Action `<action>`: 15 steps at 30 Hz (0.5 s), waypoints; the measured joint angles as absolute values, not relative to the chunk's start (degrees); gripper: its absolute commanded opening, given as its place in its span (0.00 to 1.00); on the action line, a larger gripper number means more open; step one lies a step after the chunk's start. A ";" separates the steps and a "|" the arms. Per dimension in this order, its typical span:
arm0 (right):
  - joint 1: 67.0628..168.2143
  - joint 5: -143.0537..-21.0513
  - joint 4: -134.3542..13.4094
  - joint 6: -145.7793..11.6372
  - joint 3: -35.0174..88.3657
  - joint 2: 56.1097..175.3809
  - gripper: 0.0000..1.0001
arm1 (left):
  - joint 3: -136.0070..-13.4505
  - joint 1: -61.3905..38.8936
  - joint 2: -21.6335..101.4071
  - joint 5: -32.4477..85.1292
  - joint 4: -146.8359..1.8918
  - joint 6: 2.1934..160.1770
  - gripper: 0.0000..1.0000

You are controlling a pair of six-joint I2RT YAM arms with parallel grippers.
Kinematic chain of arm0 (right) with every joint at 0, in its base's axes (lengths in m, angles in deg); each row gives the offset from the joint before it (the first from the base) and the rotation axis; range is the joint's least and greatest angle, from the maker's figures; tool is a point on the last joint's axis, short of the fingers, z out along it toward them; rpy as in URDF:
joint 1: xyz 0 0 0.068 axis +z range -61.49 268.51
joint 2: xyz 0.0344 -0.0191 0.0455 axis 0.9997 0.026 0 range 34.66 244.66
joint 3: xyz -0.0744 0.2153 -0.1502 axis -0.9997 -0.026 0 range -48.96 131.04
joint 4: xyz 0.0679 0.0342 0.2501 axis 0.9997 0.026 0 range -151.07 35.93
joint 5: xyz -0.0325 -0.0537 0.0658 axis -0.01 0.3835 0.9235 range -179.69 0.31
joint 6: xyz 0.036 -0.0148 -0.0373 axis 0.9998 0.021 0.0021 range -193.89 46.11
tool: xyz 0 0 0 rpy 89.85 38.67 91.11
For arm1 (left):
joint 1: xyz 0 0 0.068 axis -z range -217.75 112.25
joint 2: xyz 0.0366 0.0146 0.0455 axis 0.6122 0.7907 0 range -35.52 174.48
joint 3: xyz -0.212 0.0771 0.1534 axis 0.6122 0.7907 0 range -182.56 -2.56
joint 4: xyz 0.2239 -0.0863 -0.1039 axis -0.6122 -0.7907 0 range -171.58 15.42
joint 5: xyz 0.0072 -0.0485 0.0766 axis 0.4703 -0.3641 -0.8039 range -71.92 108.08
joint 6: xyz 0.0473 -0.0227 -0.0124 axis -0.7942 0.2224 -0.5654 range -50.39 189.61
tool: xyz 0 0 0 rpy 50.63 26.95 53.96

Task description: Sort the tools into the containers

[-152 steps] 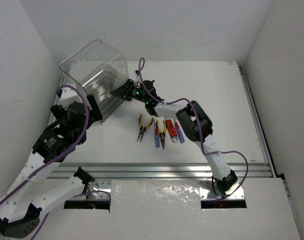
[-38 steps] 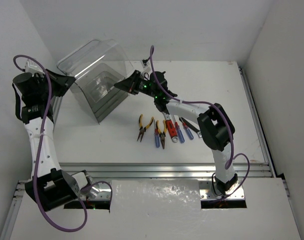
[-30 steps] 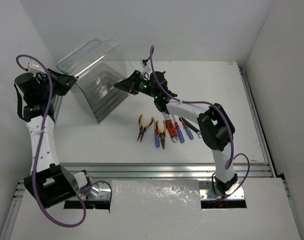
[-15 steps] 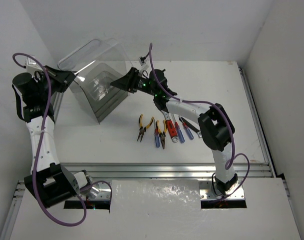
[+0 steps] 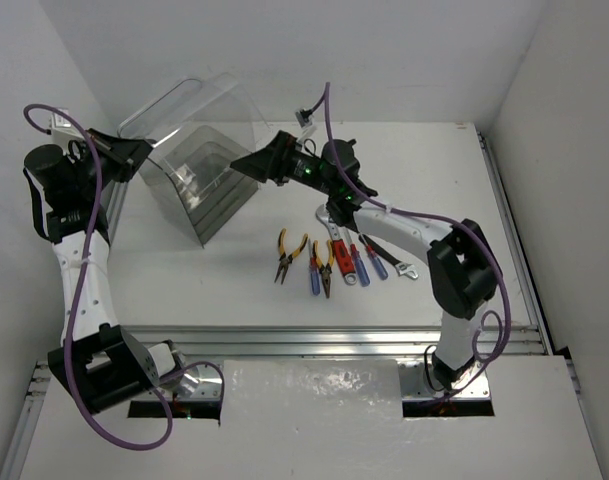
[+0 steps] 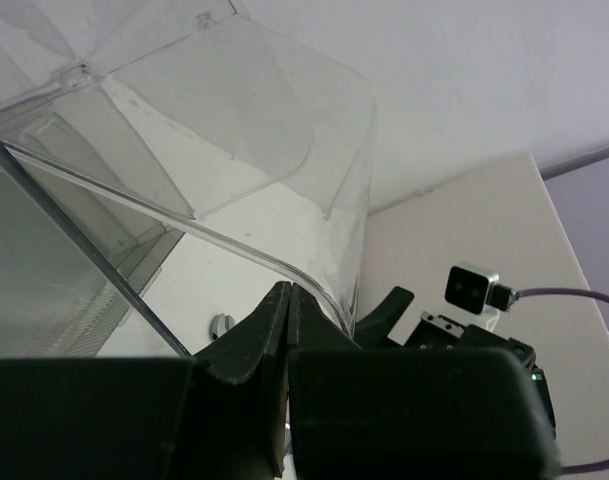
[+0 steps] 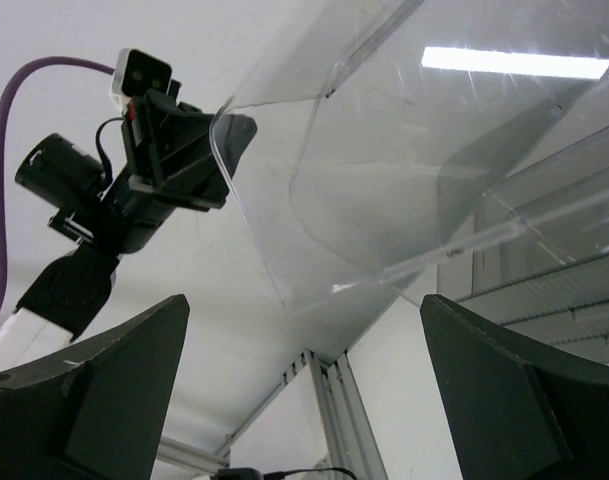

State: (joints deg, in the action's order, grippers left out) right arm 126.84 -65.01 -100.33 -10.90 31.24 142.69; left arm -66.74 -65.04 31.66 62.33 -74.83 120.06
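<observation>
Note nearest, at the middle of the table [image 5: 434, 200], a row of tools [image 5: 329, 262] lying flat side by side, yellow-handled pliers [image 5: 287, 255] leftmost; none seen inside the box. Find beyond them the right gripper [image 5: 249, 165], jaws spread wide and empty, just beside the right edge of the clear box [image 5: 199, 125]. Find farthest left the left gripper [image 5: 124, 152] pinched tight on the box's clear lid, holding it open. Judge the step as fetching a tool. Recommend holding that lid steady, lowering the open jaws square over one handle, clear of its neighbours, and closing only once centred
</observation>
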 measured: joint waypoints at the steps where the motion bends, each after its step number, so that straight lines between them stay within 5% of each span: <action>1: 126.73 -65.01 -100.62 -11.10 29.85 141.58 0.99 | -66.74 -65.06 31.81 62.33 -74.61 120.15 0.00; 15: 125.77 -64.94 -101.12 -14.12 17.96 135.04 0.99 | -67.62 -65.08 32.73 61.96 -72.20 122.90 0.00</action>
